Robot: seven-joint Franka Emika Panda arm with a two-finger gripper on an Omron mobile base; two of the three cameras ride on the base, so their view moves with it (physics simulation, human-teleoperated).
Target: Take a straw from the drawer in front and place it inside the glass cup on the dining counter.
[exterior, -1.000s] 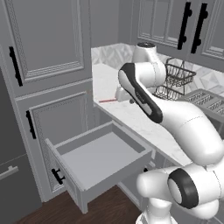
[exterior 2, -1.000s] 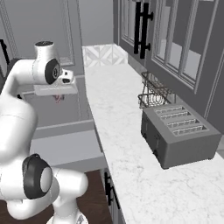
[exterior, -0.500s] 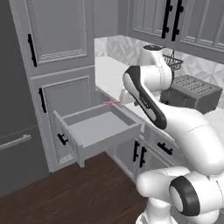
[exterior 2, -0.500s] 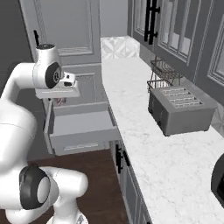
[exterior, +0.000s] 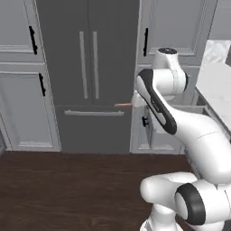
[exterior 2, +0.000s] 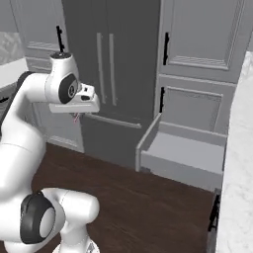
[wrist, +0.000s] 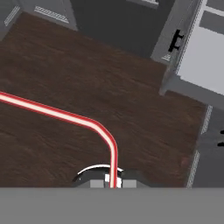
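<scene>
Fridge doors (exterior: 90, 67), dark grey, sit on the left in the left base view, and the straw (exterior: 123, 105) pokes out sideways in front of them, pinched in the gripper (exterior: 133, 102), whose fingers are closed on it. Further right, the drawer (exterior 2: 185, 153) hangs pulled out from the grey cabinets, well apart from the hand. Hand view looks down at dark wood floor (wrist: 65, 109), with the straw (wrist: 57, 113) bent across it.

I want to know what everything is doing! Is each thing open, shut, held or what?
Drawer: pulled open, nothing visible inside.
Straw: bent, pinched in the jaws, carried above the wood floor.
Gripper: shut on the straw.
Fridge: doors shut.
Cabinet door above the drawer: shut.
</scene>
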